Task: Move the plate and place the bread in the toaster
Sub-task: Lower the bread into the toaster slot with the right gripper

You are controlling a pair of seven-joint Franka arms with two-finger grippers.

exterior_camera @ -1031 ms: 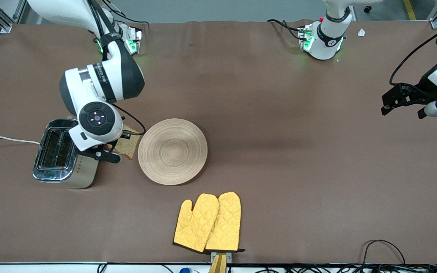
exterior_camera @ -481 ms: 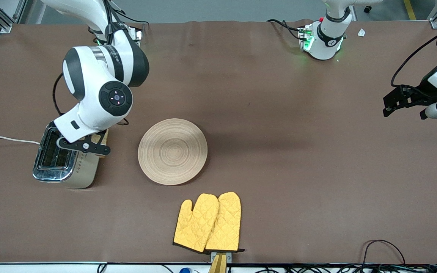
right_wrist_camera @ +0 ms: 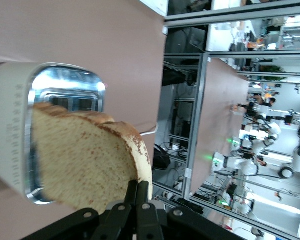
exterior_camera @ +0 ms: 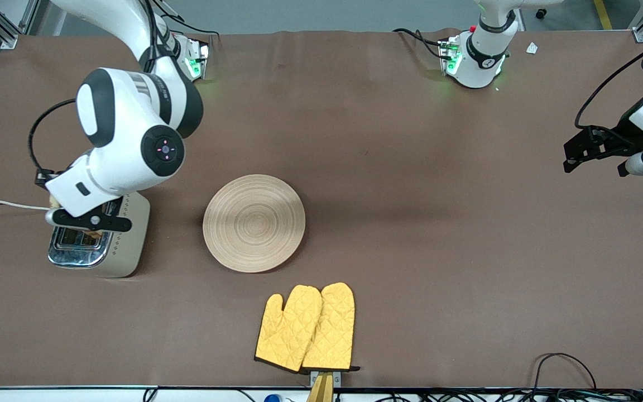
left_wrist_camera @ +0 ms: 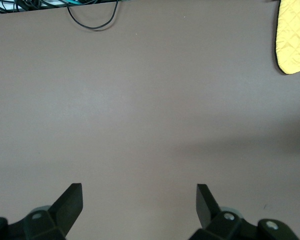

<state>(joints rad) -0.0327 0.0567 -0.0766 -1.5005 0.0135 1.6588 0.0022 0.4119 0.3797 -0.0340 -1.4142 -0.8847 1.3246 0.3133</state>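
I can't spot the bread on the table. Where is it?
The bread is held in the right end effector, up over the toaster at the right arm's end of the table, beside the plate.

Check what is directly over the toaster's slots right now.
The right claw, shut on the bread, holds the slice above the toaster. The arm and slice cover much of the slots, so their insides cannot be seen.

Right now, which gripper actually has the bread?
The right gripper, shut on the bread over the toaster. The left gripper waits open over bare table, holding nothing.
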